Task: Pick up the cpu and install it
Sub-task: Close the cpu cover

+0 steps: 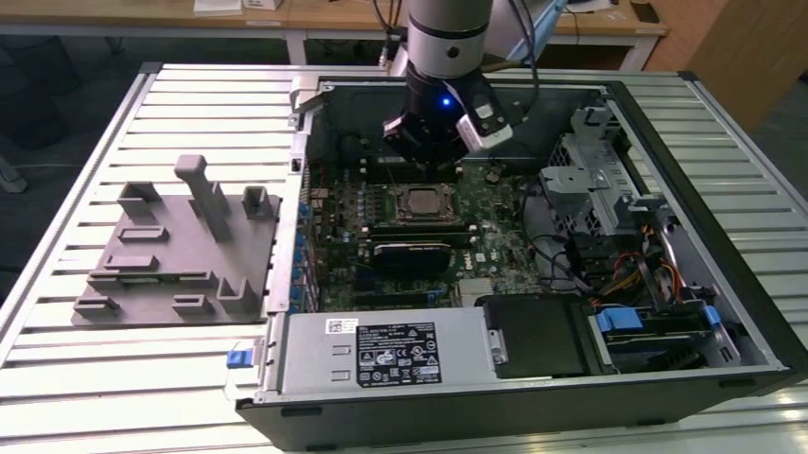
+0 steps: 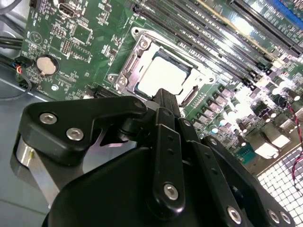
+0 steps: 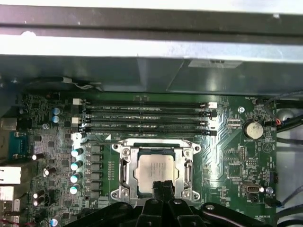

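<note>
The cpu (image 3: 154, 171) is lying flat in the metal-framed socket (image 3: 122, 165) on the motherboard (image 3: 232, 161), directly under my tool (image 3: 162, 187). I am keeping the tool's fingers pressed together, pinching nothing, with the tips over the chip's nearest edge; I cannot tell whether they are touching it. I am reaching into the open computer case (image 1: 505, 416), while the grey tray (image 1: 165, 265) is sitting well away from my tool on the counter (image 1: 76, 378).

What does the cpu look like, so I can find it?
Look inside the open computer case at the green motherboard. A square metal-framed socket sits there, with the cpu lying inside. It's the only smooth silvery-white square among green and black parts.
</note>
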`<state>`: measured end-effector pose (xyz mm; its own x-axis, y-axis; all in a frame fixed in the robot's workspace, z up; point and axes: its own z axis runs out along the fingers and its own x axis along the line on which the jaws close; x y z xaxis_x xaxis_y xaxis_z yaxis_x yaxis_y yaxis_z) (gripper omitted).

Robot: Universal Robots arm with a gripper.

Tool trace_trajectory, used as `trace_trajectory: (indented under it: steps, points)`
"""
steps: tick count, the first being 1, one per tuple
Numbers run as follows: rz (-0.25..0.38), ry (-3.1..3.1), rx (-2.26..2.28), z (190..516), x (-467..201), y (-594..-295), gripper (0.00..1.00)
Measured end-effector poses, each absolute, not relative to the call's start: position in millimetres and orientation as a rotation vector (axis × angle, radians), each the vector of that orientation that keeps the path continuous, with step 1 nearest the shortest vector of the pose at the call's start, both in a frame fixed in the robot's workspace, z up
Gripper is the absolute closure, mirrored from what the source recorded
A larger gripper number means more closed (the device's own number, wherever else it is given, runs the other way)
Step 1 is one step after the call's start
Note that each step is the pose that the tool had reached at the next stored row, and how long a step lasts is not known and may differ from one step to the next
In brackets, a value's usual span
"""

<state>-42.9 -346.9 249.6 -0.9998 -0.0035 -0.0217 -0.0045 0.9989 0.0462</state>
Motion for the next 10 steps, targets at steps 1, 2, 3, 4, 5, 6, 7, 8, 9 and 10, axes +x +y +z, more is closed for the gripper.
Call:
trace_trajectory:
  steps: [1,2,3,4,5,6,7,8,9,10]
  points:
    - [0.072,3.119,-0.006,249.5,-42.9,-347.9,0.89]
    - [0.072,3.119,-0.005,249.5,-42.9,-348.7,0.89]
    - [0.072,3.119,-0.005,249.5,-42.9,-349.0,0.89]
    - [0.072,3.119,-0.005,249.4,-42.9,-349.0,0.89]
    - [0.072,3.119,-0.005,250.0,-42.9,-349.0,0.89]
    - [0.072,3.119,-0.005,251.1,-42.9,-349.0,0.89]
    - [0.072,3.119,-0.005,252.7,-42.8,-349.0,0.89]
    - [0.072,3.119,-0.005,254.7,-42.8,-349.0,0.89]
    - [0.073,3.119,-0.005,256.6,-42.9,-349.0,0.89]
    - [0.073,3.119,-0.005,258.2,-42.8,-349.0,0.89]
